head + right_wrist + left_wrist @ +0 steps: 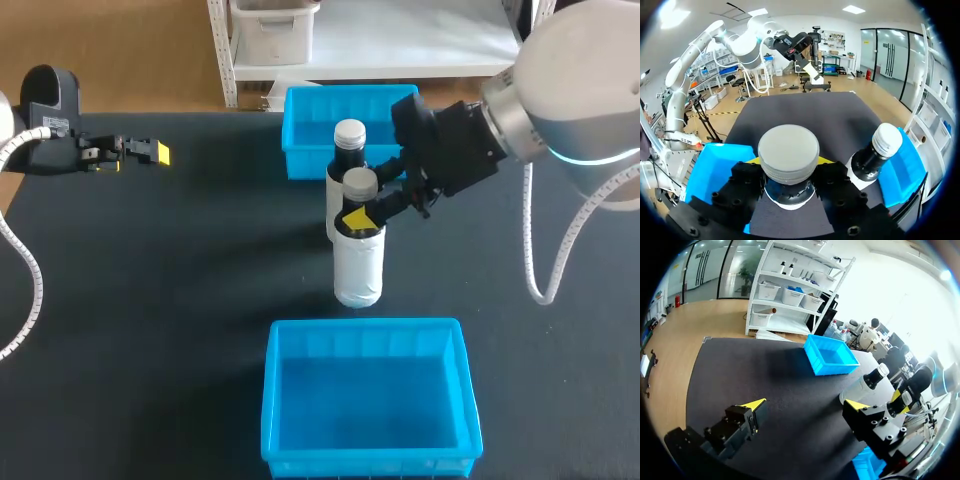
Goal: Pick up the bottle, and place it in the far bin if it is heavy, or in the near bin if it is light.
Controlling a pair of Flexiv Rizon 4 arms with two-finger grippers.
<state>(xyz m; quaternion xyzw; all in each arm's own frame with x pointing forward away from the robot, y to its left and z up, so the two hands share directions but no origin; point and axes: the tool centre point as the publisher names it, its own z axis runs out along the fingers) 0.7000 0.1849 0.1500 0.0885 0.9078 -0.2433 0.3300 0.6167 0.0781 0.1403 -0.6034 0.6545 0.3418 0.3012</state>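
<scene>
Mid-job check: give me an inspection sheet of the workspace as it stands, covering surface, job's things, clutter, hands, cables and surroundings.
surface: black table.
job's things: grey-capped bottle upright between the bins; white-capped bottle upright just behind it; blue far bin, nothing seen in its visible part; blue near bin, empty.
clutter: nothing seen.
hands: right hand shut on the grey-capped bottle's neck; left hand open, holding nothing, over the table's left side.
cables: white coiled left cable and right cable hang by their arms, apart from the bottles.
surroundings: nothing seen reaching over the table.
</scene>
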